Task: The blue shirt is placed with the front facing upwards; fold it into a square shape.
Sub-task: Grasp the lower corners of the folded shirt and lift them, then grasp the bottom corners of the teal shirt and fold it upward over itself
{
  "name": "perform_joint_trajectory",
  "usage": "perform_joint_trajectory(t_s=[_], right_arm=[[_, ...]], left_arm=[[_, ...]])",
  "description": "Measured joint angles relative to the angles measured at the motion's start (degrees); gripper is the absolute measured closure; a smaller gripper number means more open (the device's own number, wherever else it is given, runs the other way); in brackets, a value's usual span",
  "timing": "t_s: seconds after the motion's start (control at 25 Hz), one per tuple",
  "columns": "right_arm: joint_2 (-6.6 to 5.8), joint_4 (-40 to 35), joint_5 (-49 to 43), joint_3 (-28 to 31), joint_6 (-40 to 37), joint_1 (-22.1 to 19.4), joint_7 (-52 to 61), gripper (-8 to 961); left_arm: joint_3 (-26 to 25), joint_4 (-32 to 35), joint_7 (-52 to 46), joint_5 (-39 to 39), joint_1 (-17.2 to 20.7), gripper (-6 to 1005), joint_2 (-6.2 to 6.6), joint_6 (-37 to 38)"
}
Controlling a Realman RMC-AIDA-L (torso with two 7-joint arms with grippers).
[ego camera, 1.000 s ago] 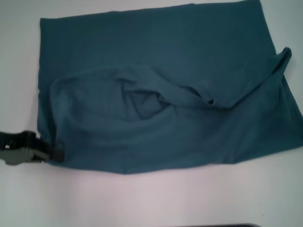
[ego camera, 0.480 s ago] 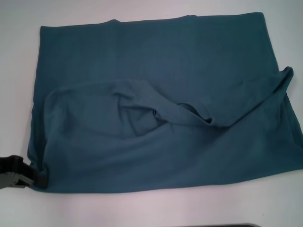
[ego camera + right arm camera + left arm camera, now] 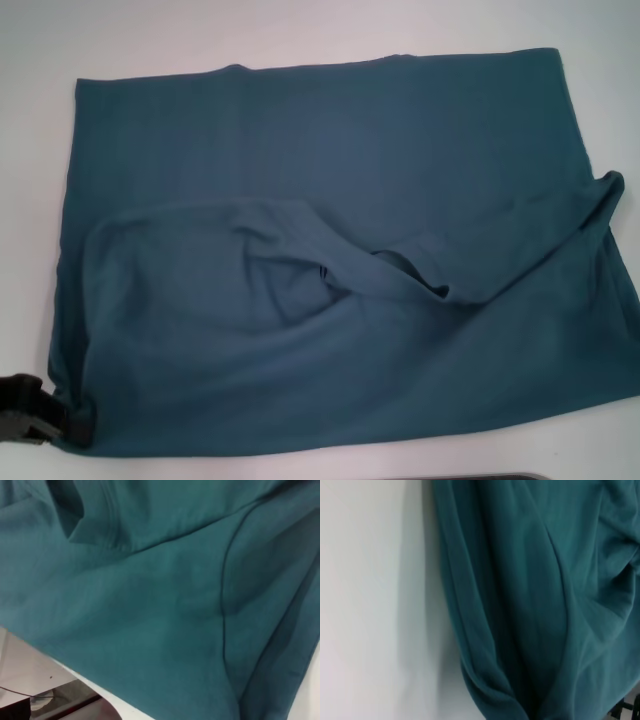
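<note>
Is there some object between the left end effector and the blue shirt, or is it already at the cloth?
Nothing visible stands between them. In the head view the left end effector is at the near left corner of the blue shirt, against the cloth. Around the shirt only the bare white table shows. The right end effector is out of view.

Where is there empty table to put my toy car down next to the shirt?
Bare white table runs along the blue shirt's far edge, and a wider strip lies on the robot's left of it. The near left corner is crowded: the left gripper sits at the shirt's corner. On the right the cloth reaches the picture's edge.
</note>
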Motion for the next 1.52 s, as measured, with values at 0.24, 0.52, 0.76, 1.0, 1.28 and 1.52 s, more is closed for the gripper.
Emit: perform_joint_trajectory(t_s=[0.24,0.52,0.76,1.0,1.28,1.52], right_arm=[[0.3,0.3,-0.7,-0.5,-0.3,-0.7,0.1,946],[0.47,0.4,-0.6,-0.6,-0.3,-0.7,0.0,946],[0.28,0.5,2.9,0.1,-0.4,-0.2,-0.6,945],[-2.93,0.9,12.8,1.1,-0.3,0.7,-0.2,944],[-6.46,1.5,16.6,10.7,0.8,2.6,1.6,943],[-8.31,1.8,16.8,17.1,4.3,2.9,2.8,943]], left_arm=[[0.0,-1.3,0.0,0.2,1.2,992,-0.17,0.7],[0.0,-1.3,0.0,0.2,1.4,992,-0.06,0.9],[-1.5,-1.5,1.9,-1.5,1.1,992,-0.05,2.3],[-2.8,-0.4,2.0,-9.0,-1.6,992,1.92,3.4],[-7.1,0.9,-0.8,-10.2,-8.1,992,3.51,2.5],[-9.8,1.3,-4.6,-10.3,-12.6,992,5.02,-1.0]])
